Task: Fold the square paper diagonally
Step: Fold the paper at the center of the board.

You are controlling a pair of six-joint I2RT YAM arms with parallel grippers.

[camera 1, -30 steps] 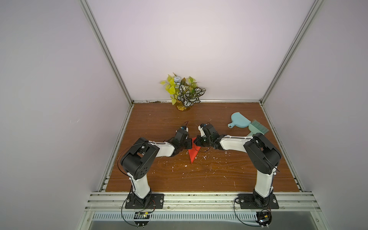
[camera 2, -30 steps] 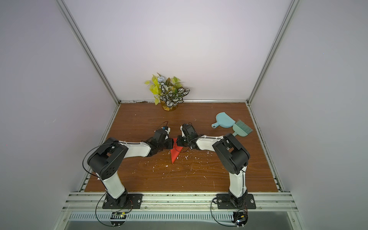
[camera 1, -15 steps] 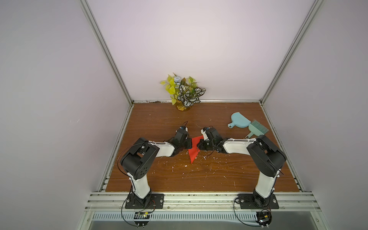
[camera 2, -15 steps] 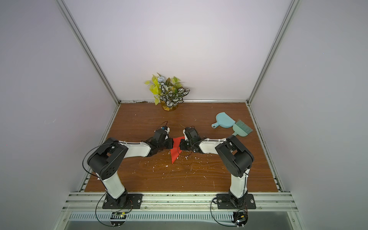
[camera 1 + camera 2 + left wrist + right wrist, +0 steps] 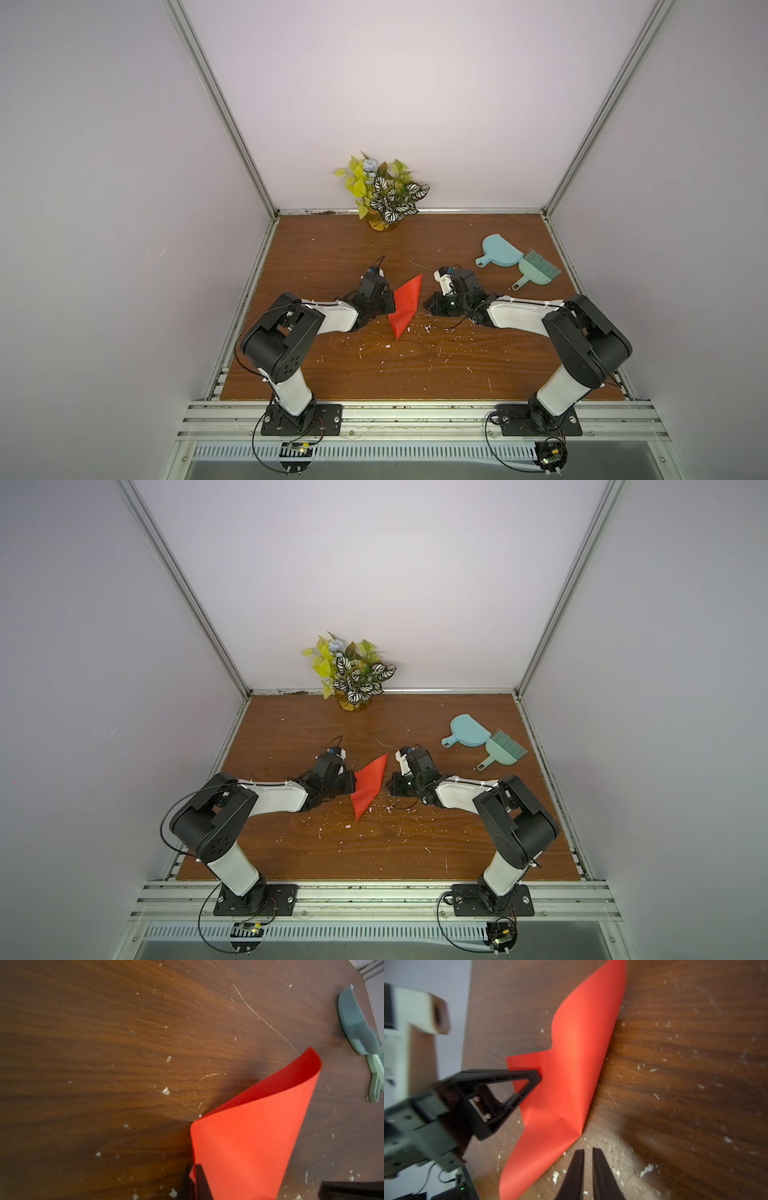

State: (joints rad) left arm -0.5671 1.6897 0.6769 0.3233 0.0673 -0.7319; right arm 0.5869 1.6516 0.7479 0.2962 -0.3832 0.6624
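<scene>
From the front-left corner of the worktop (image 5: pixel 332 249), one of the two arms reaches toward the middle. Its left end effector (image 5: pixel 390 301) is clamped on one corner of the paper (image 5: pixel 405 305); the right wrist view shows the black fingertips pinching that corner (image 5: pixel 537 1076).

One sheet of paper is there, red-orange, at the middle of the worktop between the two end effectors. It is bent over on itself in a loose curve rather than lying flat. One tip points to the back edge and one to the front edge. The pinched corner is raised and the opposite side rests on the wood (image 5: pixel 249 1136).

Midway along the back edge stands one potted plant (image 5: pixel 384 195).

Just right of the paper, the right end effector (image 5: pixel 588 1150) is low over the wood, its fingers almost together with a thin slit between them, gripping nothing and apart from the sheet.

Near the right edge lie one blue dustpan (image 5: pixel 500 253) and one green brush (image 5: pixel 536 272), touching. White crumbs (image 5: pixel 415 328), too many to count, dot the front half.
</scene>
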